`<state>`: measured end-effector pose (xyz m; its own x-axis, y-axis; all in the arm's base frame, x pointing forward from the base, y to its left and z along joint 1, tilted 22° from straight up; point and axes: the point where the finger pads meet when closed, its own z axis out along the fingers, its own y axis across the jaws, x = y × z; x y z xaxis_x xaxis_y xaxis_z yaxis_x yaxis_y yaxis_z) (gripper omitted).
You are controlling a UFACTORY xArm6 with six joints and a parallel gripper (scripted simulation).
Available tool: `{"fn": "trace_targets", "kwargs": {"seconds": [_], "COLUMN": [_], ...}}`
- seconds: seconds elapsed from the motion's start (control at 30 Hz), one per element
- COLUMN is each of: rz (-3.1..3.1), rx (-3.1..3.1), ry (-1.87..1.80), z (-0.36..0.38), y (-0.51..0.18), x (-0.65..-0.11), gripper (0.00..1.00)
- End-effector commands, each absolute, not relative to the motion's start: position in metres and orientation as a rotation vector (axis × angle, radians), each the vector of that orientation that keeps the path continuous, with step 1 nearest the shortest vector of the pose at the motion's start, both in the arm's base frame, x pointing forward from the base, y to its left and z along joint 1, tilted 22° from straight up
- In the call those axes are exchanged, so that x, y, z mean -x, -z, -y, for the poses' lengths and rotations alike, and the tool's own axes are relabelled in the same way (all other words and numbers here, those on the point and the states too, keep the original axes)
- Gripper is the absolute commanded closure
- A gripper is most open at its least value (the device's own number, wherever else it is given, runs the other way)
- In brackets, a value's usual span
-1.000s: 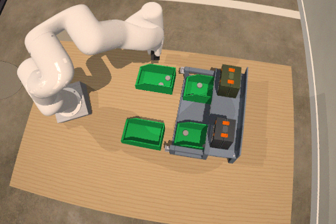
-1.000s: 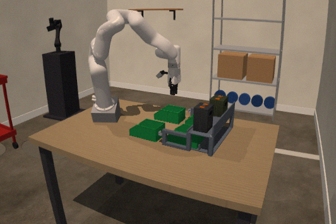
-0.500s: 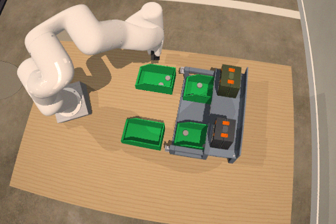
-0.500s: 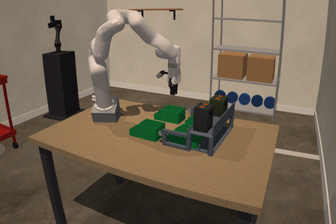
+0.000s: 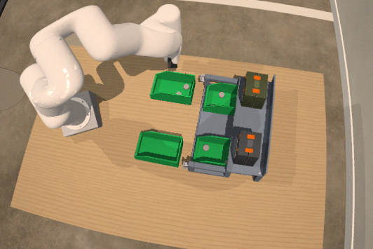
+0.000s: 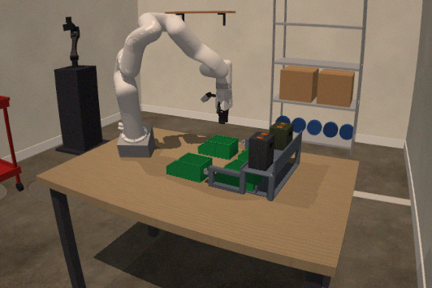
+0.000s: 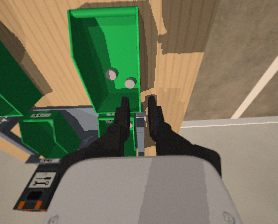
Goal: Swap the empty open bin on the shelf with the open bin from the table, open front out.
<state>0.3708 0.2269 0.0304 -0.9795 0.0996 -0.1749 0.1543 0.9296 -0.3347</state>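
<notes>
The empty green bin (image 5: pixel 158 147) (image 6: pixel 188 167) stands on its base on the table, in front of the shelf. The green bin with two grey round parts (image 5: pixel 168 87) (image 6: pixel 219 147) (image 7: pixel 120 45) stands on the table too, before the shelf's far end. Between two other bins, the grey shelf (image 5: pixel 214 124) has a vacant place. My gripper (image 5: pixel 172 65) (image 6: pixel 222 122) (image 7: pixel 138 105) is partly open and empty. It hangs above the table, near the parts bin's far side wall. In the wrist view one finger appears over that bin's edge, the other outside it.
Two green bins with parts, one (image 5: pixel 229 95) at the shelf's far end and one (image 5: pixel 221 153) at its near end, face front. Two dark cases with orange marks, one (image 5: pixel 249 90) (image 6: pixel 282 139) and another (image 5: pixel 243 153) (image 6: pixel 261 153), stand on the raised board behind.
</notes>
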Motion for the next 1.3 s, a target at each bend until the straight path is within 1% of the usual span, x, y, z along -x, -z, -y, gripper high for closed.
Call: {"fn": "trace_targets", "kwargs": {"seconds": [0.0, 0.73, 1.27], "rz": [-2.931, -2.931, -2.931], "rx": [-0.194, -0.194, -0.194], "ry": [0.523, 0.523, 0.523], "z": [-0.226, -0.212, -0.208], "y": [-0.026, 0.012, 0.023], "x": [-0.373, -0.378, -0.38], "gripper": [0.74, 0.74, 0.74]}}
